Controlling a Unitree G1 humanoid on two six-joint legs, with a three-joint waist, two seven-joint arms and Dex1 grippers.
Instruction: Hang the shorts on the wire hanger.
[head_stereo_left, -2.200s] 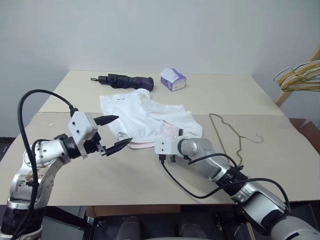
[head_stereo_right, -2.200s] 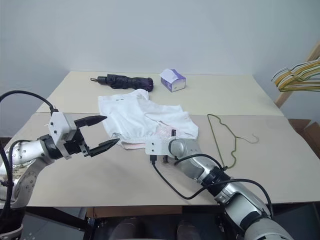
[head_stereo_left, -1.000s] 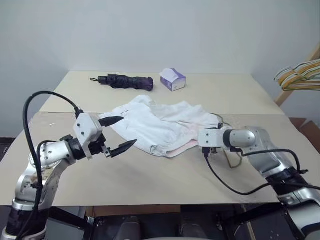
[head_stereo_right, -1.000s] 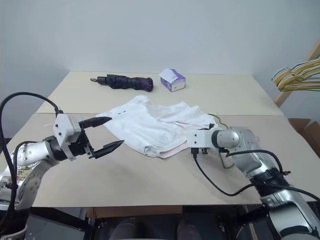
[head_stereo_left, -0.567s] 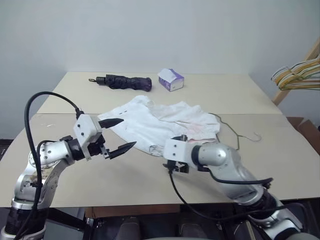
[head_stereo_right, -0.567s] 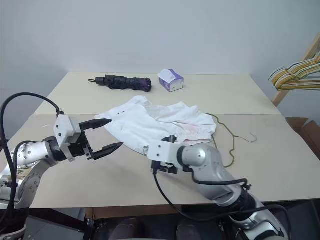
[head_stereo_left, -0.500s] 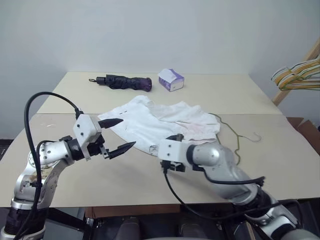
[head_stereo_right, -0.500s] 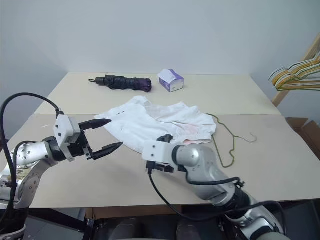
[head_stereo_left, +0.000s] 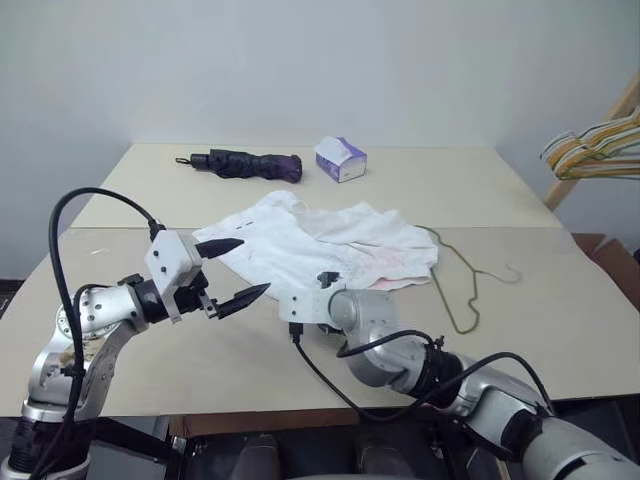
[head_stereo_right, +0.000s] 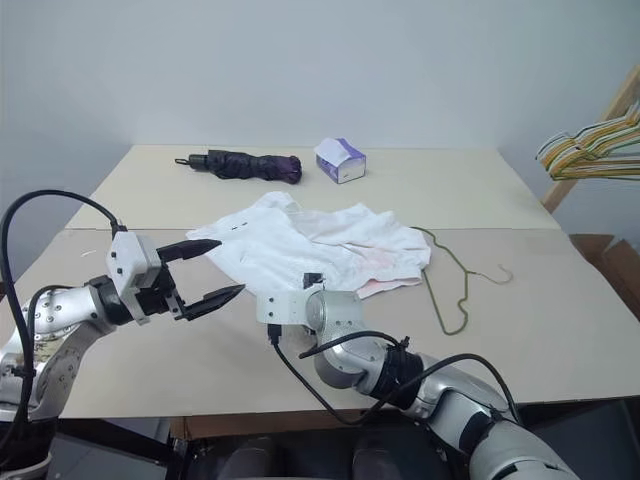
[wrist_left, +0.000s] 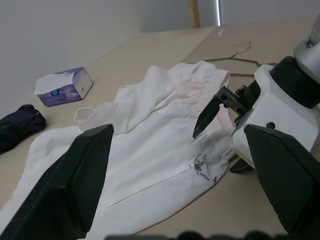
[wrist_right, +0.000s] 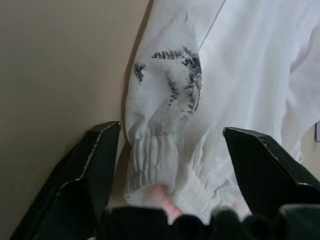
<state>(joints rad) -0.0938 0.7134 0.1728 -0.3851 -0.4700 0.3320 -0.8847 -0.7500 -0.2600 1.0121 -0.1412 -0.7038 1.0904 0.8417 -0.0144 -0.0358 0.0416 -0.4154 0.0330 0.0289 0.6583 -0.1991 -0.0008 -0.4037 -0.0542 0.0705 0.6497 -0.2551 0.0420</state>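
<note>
The right pincer (wrist_right: 170, 165) is spread open over the gathered edge of the shorts (head_stereo_left: 320, 245) on the worktop (head_stereo_left: 560, 350), while the left pincer (head_stereo_left: 235, 270) is held open beside them.

White shorts (head_stereo_left: 320, 248) crumpled mid-desk (head_stereo_left: 560, 350), wire hanger (head_stereo_left: 462, 275) flat just beside their right edge, left gripper (head_stereo_left: 232, 272) jaws apart near their left edge, folded umbrella (head_stereo_left: 240, 164) and tissue box (head_stereo_left: 340, 159) behind.
</note>
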